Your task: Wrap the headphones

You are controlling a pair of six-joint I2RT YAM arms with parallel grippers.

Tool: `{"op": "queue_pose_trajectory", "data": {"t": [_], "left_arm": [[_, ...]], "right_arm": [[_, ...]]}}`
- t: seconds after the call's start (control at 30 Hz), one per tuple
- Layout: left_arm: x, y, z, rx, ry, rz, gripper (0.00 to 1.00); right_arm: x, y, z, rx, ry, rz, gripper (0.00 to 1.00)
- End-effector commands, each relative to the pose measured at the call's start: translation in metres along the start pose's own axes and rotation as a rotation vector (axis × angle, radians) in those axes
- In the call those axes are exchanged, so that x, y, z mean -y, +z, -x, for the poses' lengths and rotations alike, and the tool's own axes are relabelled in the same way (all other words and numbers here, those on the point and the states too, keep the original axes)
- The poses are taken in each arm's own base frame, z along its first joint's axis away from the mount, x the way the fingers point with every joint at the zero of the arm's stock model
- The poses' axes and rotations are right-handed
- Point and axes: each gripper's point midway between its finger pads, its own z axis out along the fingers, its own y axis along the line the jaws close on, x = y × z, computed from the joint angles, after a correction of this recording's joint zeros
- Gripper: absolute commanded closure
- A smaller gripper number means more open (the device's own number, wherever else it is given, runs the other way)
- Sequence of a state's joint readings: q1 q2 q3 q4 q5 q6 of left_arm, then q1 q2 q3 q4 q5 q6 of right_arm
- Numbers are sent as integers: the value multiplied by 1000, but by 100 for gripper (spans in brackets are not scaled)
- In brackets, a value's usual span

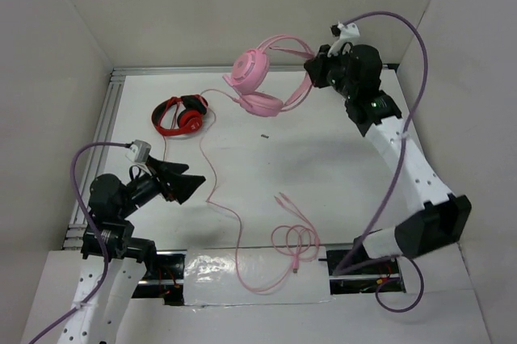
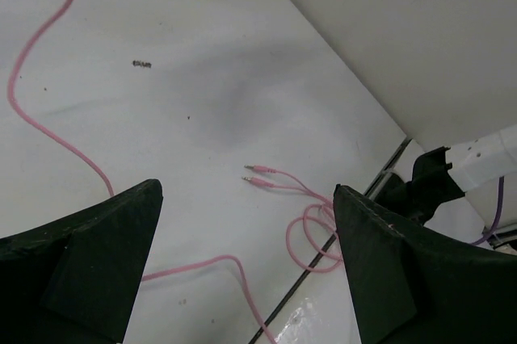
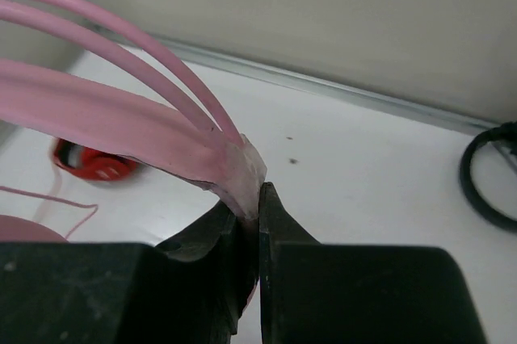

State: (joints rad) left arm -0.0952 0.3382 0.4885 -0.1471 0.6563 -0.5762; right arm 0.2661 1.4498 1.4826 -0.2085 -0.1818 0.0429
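The pale-pink headphones [image 1: 262, 77] are at the back middle, their cups to the left and the double headband arching right. My right gripper [image 1: 311, 69] is shut on the headband's end [image 3: 234, 162], which is pinched between the two black fingers [image 3: 279, 223]. A thin pink cable [image 1: 212, 190] runs from the headphones down the table to a loose coil [image 1: 295, 241] with two plugs [image 2: 257, 176] near the front edge. At front left, my left gripper [image 1: 194, 182] hovers wide open above the table; the cable [image 2: 202, 265] passes under it and nothing is between its fingers.
Red-and-black headphones [image 1: 181, 115] lie at the back left. A black headphone headband [image 3: 485, 178] shows at the right of the right wrist view. White walls enclose the table on three sides. A metal rail [image 1: 97, 142] runs along the left edge.
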Motion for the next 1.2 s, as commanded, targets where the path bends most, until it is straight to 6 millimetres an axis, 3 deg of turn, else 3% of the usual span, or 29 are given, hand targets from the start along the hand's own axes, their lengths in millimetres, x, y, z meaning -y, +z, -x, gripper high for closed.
{"op": "queue_pose_trajectory", "data": {"t": [0.0, 0.07, 0.17, 0.23, 0.27, 0.3, 0.37, 0.47, 0.6, 0.73, 0.87, 0.93, 0.97, 1.0, 1.07, 1.17], "left_arm": [[23, -3, 30, 105, 67, -77, 1], [26, 0, 36, 125, 110, -106, 1], [31, 7, 38, 50, 139, -144, 1], [25, 16, 40, 9, 141, -140, 1], [20, 18, 35, -23, 117, -123, 1], [13, 24, 32, -48, 119, -117, 1], [8, 28, 27, -76, 114, -117, 1], [5, 33, 11, -134, 90, -166, 1], [18, 35, -5, -153, 141, -256, 1], [0, 52, -22, -155, 149, -170, 1], [-30, 82, -42, -228, 65, -50, 1], [-33, 95, -46, -240, 74, -36, 1], [-41, 103, -59, -276, 61, -21, 1], [-46, 112, -56, -260, 70, 19, 1], [-42, 125, -70, -303, 71, 6, 1], [-32, 145, -76, -291, 107, -8, 1]], "right_arm": [[-23, -36, 31, 174, 297, -54, 100], [-37, -64, 26, 197, 395, -62, 100], [-38, -94, 6, 164, 495, -116, 100], [-40, -107, -14, 99, 542, -132, 100], [-42, -118, -13, 120, 573, -121, 100], [-39, -125, -32, 60, 592, -164, 100], [-27, -136, -50, 35, 646, -244, 100], [-11, -155, -58, 59, 706, -342, 100], [-1, -173, -56, 105, 765, -382, 100], [-15, -179, -46, 120, 770, -294, 100], [-23, -183, -41, 110, 764, -246, 100], [-31, -183, -37, 98, 758, -206, 100], [-32, -183, -35, 95, 757, -198, 100], [-35, -183, -34, 89, 755, -182, 100], [-39, -183, -28, 89, 755, -163, 100], [-44, -184, -22, 89, 763, -134, 100]]}}
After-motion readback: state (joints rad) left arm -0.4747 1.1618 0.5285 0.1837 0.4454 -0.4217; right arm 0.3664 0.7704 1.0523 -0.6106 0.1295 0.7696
